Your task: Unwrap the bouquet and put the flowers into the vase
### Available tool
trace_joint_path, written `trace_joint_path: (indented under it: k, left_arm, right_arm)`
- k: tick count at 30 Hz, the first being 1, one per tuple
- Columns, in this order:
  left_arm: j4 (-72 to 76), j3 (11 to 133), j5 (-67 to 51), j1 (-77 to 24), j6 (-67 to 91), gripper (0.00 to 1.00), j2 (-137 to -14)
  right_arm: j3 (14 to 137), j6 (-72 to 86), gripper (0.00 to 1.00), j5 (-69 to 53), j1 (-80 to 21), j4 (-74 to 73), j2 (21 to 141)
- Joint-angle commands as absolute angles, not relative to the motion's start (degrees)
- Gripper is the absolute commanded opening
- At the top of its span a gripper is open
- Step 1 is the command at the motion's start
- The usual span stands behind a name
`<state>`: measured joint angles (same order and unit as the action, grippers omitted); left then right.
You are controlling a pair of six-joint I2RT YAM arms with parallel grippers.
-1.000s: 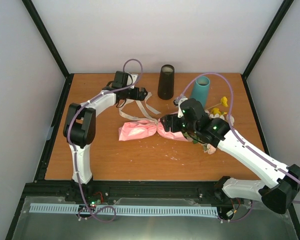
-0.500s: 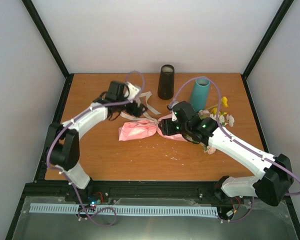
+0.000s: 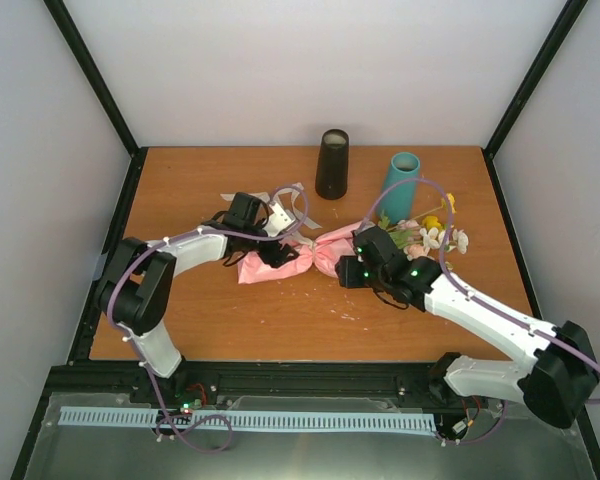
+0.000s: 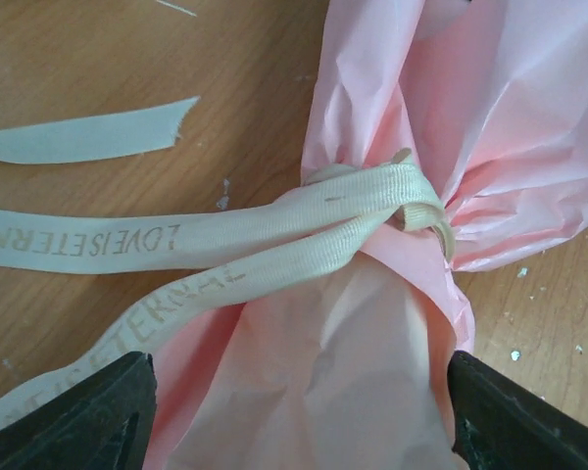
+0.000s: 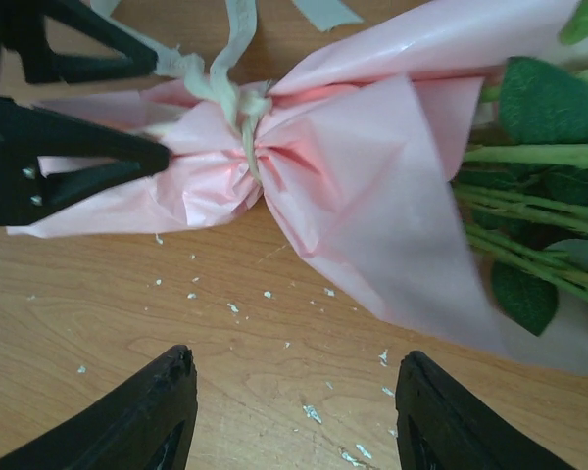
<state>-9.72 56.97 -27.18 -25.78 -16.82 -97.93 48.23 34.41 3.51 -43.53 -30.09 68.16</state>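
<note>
Ribbon knot is ahead of the spread left gripper, right gripper also spread; ribbon alone, not pink paper, is best pinched.

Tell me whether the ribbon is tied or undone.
Tied. The ribbon cinches the pink paper at its pinched waist; loose tails lie on the table.

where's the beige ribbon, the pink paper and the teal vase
beige ribbon (image 4: 377, 201): left wrist view, on its knot
pink paper (image 5: 372, 166): right wrist view, on the flared sheet right of the knot
teal vase (image 3: 398, 176): top view, on its outer wall
</note>
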Motion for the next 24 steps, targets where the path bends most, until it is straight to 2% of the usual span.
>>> trace_joint_path:
  k: [1,3,7,10,15,24]
  left_arm:
    - [-7.3,58.6,-30.3,-26.5,-19.5,0.74,-99.8]
    - [-7.6,58.2,-30.9,-27.7,-19.0,0.63,-100.8]
    - [-11.8,59.3,-32.5,-29.2,-16.2,0.26,-102.7]
    - [-14.4,60.3,-34.0,-29.4,-12.5,0.12,-102.1]
    - [-15.9,59.6,-37.4,-29.4,-3.2,0.06,-98.4]
    - [-13.6,57.2,-47.0,-29.4,10.1,0.06,-97.7]
  right_arm:
    - [46.5,36.5,0.55,7.1,-43.9,-30.2,63.2]
    - [45.4,36.3,0.54,6.7,-43.9,-29.7,61.6]
    - [43.5,35.0,0.51,5.1,-43.9,-27.5,59.9]
    - [42.4,32.5,0.49,2.5,-43.9,-24.9,59.8]
    - [41.1,29.1,0.46,-2.0,-43.9,-21.0,61.6]
    - [42.3,27.9,0.38,-7.6,-44.1,-13.9,69.2]
